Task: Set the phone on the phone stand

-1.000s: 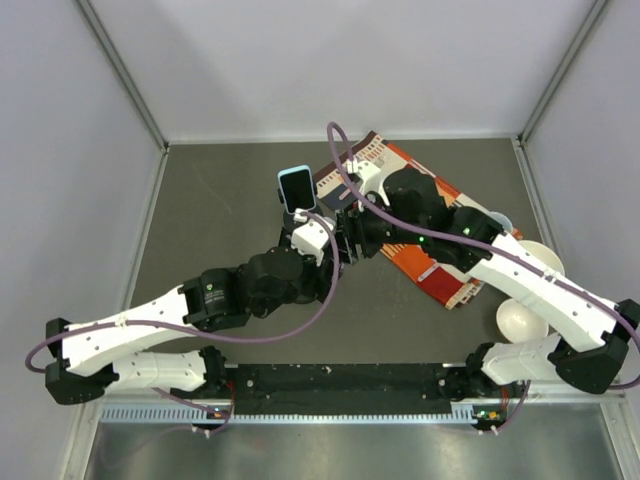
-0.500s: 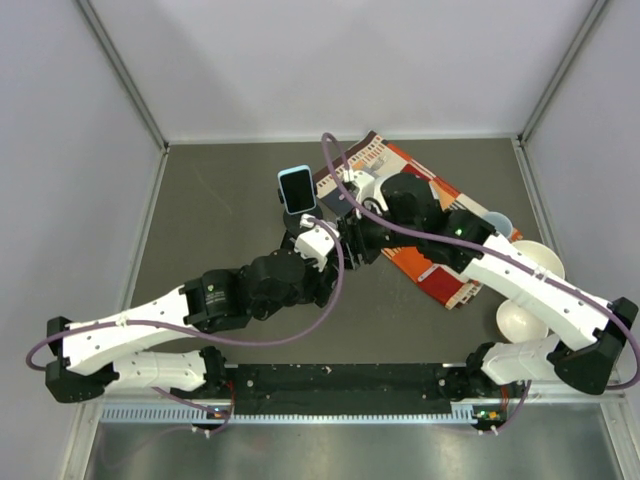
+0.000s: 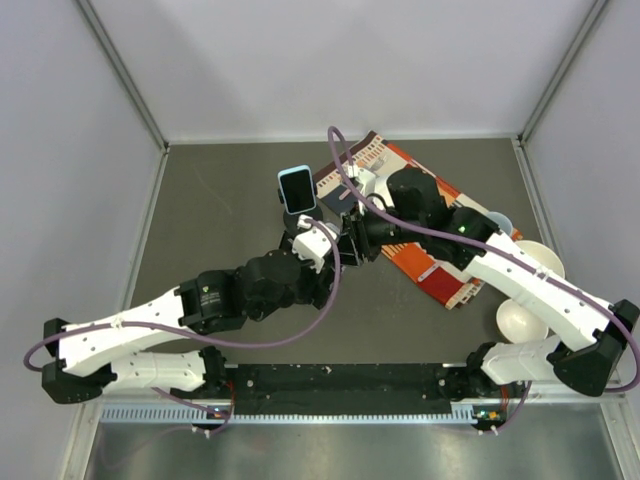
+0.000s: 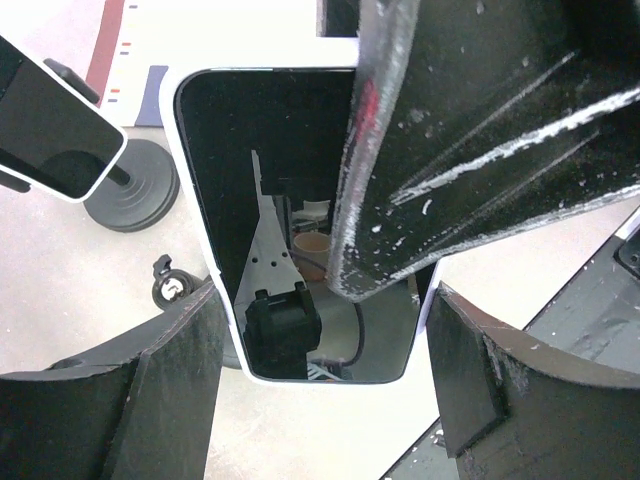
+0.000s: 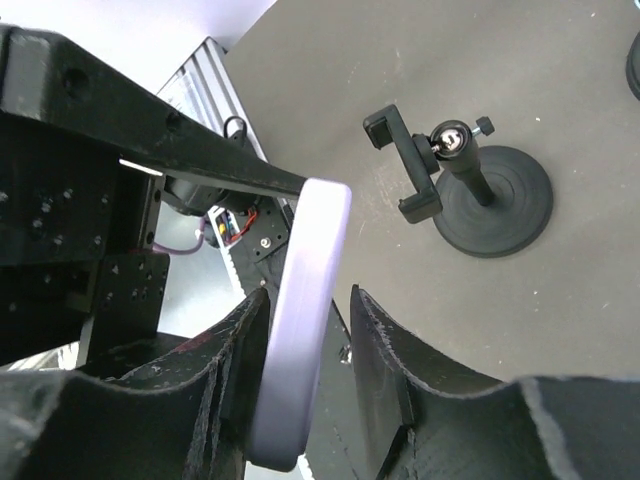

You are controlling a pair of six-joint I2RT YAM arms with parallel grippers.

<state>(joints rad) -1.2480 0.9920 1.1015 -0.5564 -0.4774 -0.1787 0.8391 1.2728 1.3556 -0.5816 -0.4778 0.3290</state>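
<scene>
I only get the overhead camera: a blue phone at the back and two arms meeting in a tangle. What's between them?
Observer: Another phone, with a dark screen and a white rim. The left wrist camera shows the left end effector gripping its sides.
Operator: And the other arm?
Observer: In the right wrist camera, the fingers of the right end effector flank its thin edge.
Operator: Where will it go?
Observer: Probably an empty stand on the table, visible from that wrist.

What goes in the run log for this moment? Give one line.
left gripper: holds pale-cased black-screen phone by its sides | right gripper: straddles its edge, grip unclear | black round-base clamp stand: empty
</scene>
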